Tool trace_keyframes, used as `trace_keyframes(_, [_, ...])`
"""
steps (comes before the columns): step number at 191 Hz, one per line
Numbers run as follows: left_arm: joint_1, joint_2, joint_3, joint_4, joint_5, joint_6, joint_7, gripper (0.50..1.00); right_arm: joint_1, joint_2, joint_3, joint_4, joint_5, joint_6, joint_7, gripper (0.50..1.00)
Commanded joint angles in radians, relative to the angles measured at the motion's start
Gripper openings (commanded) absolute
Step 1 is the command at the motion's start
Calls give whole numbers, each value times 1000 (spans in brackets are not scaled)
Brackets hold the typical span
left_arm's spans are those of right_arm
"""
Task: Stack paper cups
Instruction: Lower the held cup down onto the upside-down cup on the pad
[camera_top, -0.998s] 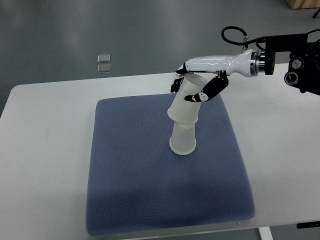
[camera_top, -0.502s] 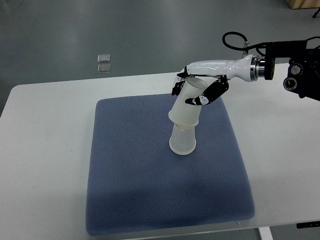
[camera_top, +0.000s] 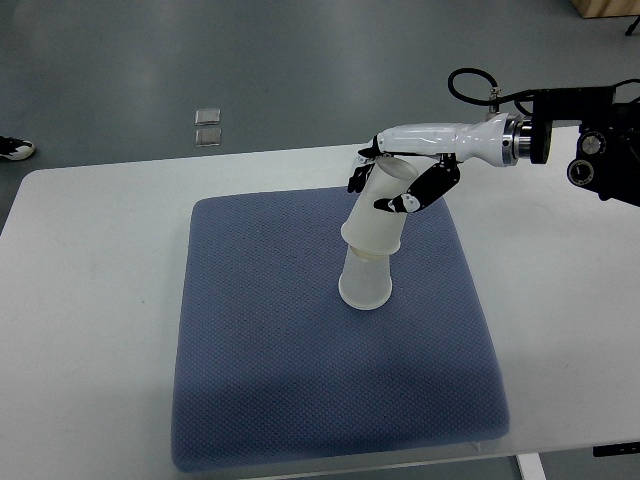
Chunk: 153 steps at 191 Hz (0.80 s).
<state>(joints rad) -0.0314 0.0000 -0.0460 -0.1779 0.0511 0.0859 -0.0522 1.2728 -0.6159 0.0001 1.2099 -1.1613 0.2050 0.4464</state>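
Observation:
A translucent white paper cup (camera_top: 365, 282) stands upside down near the middle of the blue mat (camera_top: 260, 340). A second upside-down cup (camera_top: 380, 208) sits tilted over its top, leaning to the right. My right hand (camera_top: 388, 182) comes in from the right edge; its fingers are curled around the upper cup, thumb on the near side, fingers behind it. The left arm does not show.
The mat lies on a white table (camera_top: 80, 300). Grey floor lies beyond the table's far edge, with two small square markers (camera_top: 208, 126) on it. A shoe tip (camera_top: 14, 149) shows at the left edge.
The right hand and the upper cup have shifted slightly to the right, the cup staying tilted on the lower one. A shoe tip has appeared at the left edge.

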Motion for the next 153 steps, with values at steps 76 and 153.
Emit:
trace_keyframes(76, [-1,0,0,0,1,0,0,1000,-67,30,-5,-27,-66,-64,0,500])
trace_keyframes(153, [-1,0,0,0,0,0,0,1000,-84,48,-9,-58,-98,-105,0,627])
